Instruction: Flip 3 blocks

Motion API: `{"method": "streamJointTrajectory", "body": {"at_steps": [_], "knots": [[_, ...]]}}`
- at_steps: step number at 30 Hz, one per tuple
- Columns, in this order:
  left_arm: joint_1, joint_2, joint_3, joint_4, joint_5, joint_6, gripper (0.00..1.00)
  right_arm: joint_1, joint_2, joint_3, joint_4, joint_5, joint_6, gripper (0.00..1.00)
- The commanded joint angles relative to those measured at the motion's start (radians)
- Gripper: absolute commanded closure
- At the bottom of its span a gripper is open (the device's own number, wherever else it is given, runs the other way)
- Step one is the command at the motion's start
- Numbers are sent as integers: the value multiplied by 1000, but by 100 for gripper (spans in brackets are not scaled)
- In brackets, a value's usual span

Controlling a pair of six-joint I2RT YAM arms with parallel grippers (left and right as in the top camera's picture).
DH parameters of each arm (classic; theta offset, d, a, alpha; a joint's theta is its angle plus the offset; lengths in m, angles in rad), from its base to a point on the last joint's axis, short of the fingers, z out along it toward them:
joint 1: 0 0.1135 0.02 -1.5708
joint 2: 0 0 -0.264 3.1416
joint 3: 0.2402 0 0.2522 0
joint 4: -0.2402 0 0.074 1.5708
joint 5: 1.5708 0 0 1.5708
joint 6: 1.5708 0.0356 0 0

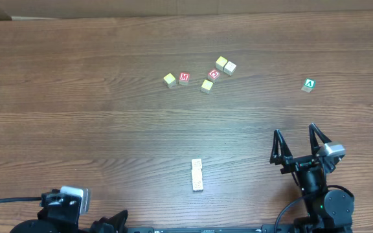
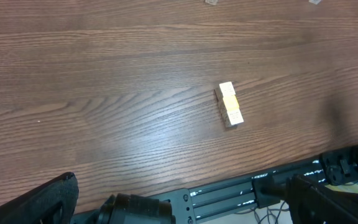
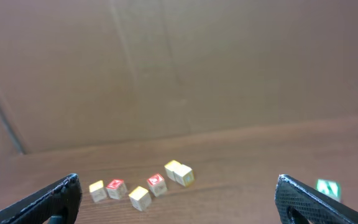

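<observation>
The three blocks (image 1: 197, 175) lie touching in a row between the arms — long axis pointing away from the robot — left of the right gripper (image 1: 295, 131), right of the left gripper (image 1: 112, 221), both spread wide, holding nothing.

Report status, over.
Left gripper open, empty. Right gripper open, empty. Blocks in a row, untouched. Other cubes far back, nothing in the way.
</observation>
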Motion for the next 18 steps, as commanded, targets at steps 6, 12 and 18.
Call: {"method": "streamJointTrajectory", "body": {"at_steps": [6, 12, 18], "knots": [[-3, -13, 2, 1, -2, -9, 0, -6, -12, -64, -56, 94, 165, 0], [-3, -13, 2, 1, -2, -9, 0, -6, -12, -64, -58, 92, 118, 0], [-3, -13, 2, 1, -2, -9, 0, -6, -12, -64, -58, 76, 93, 0]]}}
